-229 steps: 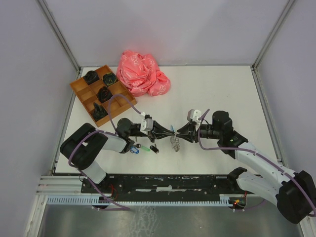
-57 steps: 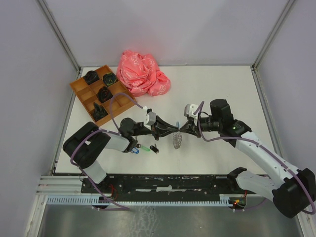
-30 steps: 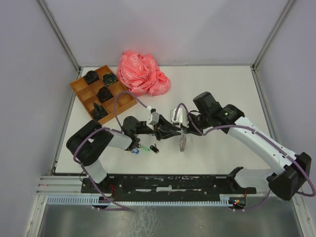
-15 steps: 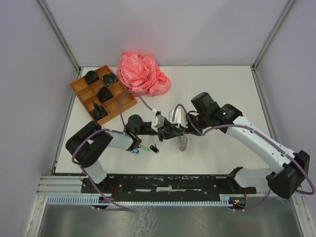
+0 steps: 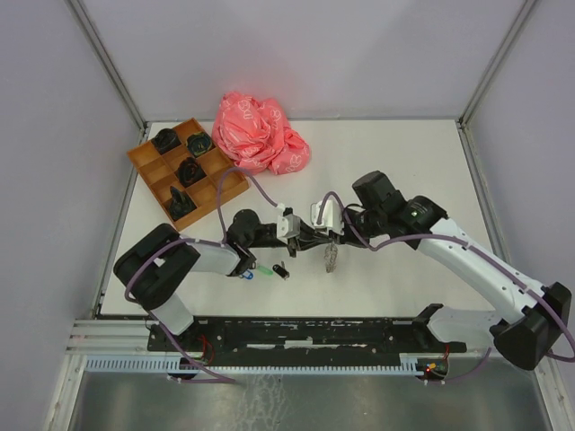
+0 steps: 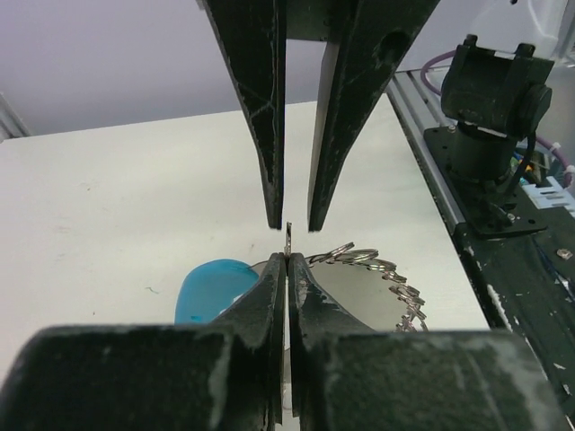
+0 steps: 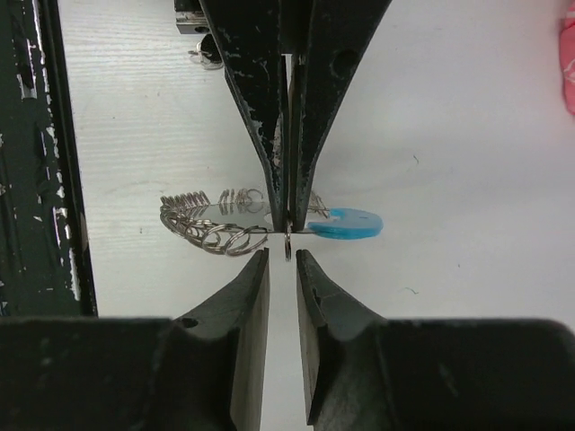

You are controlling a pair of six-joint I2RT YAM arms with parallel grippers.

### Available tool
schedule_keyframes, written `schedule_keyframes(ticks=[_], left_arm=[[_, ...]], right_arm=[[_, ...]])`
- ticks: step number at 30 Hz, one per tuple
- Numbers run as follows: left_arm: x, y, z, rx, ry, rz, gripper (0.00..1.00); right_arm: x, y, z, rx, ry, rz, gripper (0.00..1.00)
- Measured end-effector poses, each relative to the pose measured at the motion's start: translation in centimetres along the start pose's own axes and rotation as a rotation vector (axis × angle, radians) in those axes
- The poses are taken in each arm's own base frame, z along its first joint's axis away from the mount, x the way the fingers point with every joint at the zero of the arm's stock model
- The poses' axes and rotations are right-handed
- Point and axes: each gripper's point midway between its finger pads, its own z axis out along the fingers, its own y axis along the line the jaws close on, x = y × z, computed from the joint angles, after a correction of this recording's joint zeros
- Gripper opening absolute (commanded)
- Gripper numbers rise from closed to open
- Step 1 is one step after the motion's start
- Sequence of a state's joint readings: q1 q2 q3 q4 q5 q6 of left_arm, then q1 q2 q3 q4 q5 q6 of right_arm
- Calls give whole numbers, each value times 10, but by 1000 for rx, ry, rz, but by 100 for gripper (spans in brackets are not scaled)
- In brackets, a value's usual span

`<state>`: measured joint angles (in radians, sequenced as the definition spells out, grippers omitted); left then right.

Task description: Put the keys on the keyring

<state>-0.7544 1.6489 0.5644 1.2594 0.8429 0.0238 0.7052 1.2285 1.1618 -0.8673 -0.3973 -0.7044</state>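
Both arms reach inward, tips nearly meeting, the left gripper [image 6: 287,262] pinched closed and the right gripper [image 7: 282,258] slightly parted.

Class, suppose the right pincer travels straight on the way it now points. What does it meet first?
Probably the thin silver metal ring standing just ahead of the open right pincer, pinched by the shut left pincer facing it tip to tip. Depth is hard to judge.

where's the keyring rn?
Top view: mid-table, the keyring is just near-side of where the left gripper and right gripper meet tip to tip, right of the loose keys.
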Motion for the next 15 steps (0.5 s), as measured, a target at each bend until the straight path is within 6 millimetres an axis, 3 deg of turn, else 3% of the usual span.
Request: schedule_keyframes(ticks=[8, 15], left_arm=[[0, 4, -9, -44, 11, 137, 3], [-10, 6, -10, -52, 5, 279, 3]], right_arm=[[10, 6, -8, 88, -69, -53, 31], [19, 2, 0, 160, -120, -125, 30]])
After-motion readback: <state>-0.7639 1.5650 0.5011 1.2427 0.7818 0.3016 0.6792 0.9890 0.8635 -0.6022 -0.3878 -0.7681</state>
